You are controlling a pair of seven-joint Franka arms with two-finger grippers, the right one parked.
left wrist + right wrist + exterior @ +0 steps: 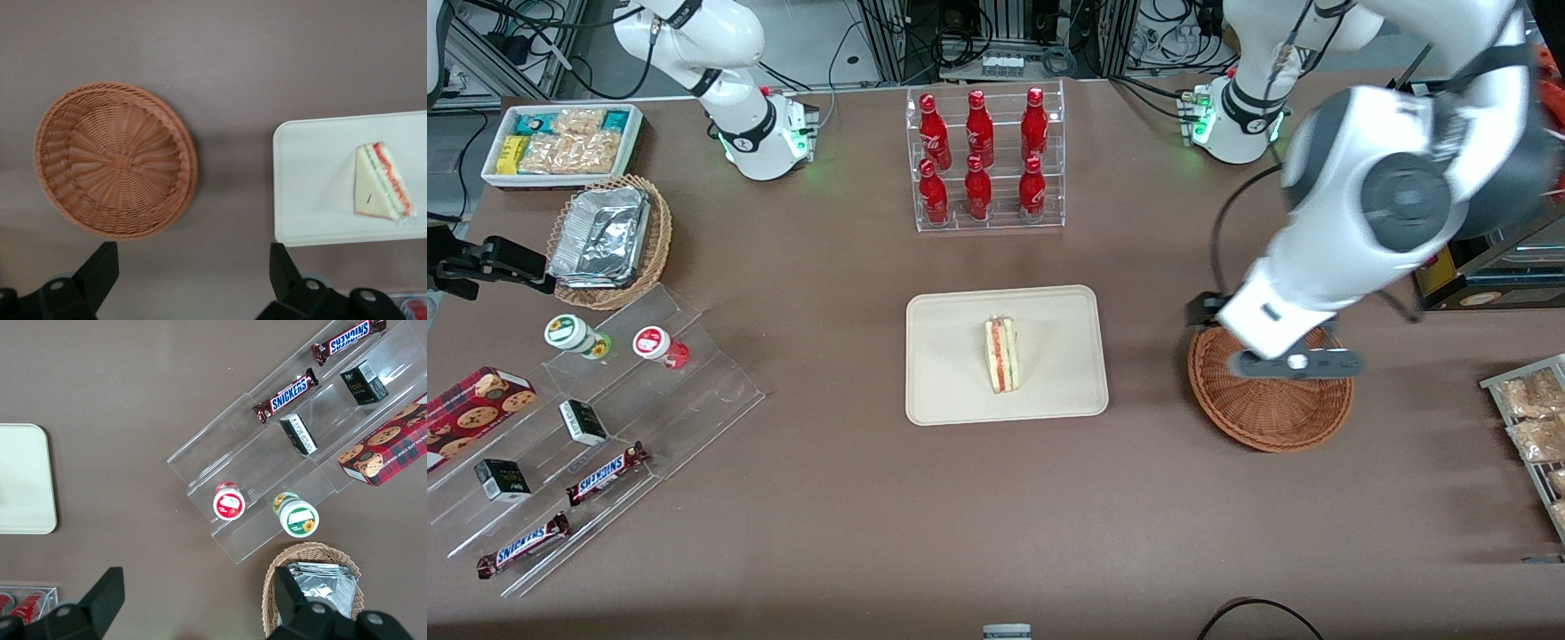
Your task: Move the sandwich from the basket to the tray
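You see the sandwich (pixel 1001 355) lying on the tray (pixel 951 391), a triangular wedge of pale bread with red and green filling along one edge under clear wrap. The tray is smooth, cream-beige, rectangular with rounded corners and a low rim. Toward the working arm's end of the matte brown surface (pixel 854 498) sits the basket (pixel 1272 418), round, shallow, reddish-brown woven wicker with nothing in it. Your gripper (pixel 193 273) hangs above the basket, its dark fingers (pixel 100 270) spread wide apart and holding nothing. Toward the parked arm's end, clear acrylic steps (pixel 694 391) carry two bars (pixel 608 473) whose wrappers read SNICKERS. Farther from the front camera than the tray, a clear rack holds glossy red bottles (pixel 979 156) with white script you cannot read.
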